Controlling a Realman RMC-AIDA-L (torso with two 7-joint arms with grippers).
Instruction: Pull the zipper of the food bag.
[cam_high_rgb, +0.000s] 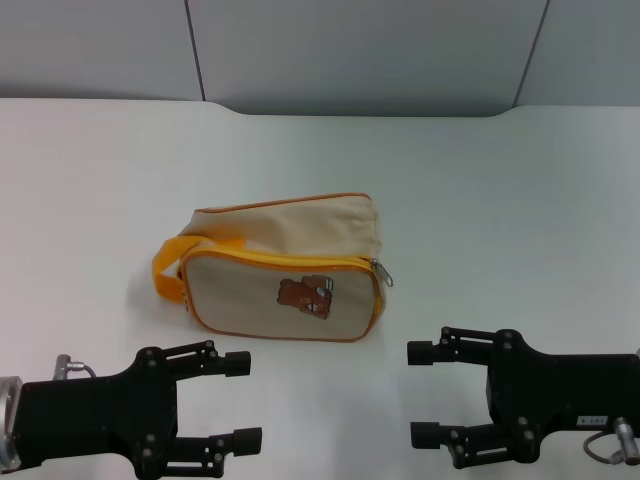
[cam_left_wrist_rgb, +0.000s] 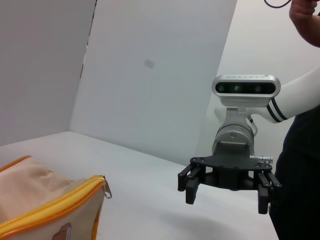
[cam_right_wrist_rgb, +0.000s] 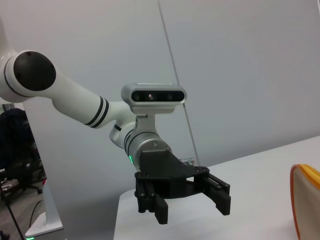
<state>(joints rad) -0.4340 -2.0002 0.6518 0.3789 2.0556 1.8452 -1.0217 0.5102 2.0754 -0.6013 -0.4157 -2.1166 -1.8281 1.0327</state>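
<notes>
food bag lying mid-table, bear patch facing robot, zipper pull hanging at its right end. left gripper and right gripper hovering near front edge, fingers spread, holding nothing.

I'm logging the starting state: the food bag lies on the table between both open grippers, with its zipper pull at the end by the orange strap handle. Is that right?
Not quite. In the head view the zipper pull sits at the food bag end opposite the orange strap handle, toward the right gripper. The rest holds: left gripper and right gripper are both open, near the bag on the table.
</notes>
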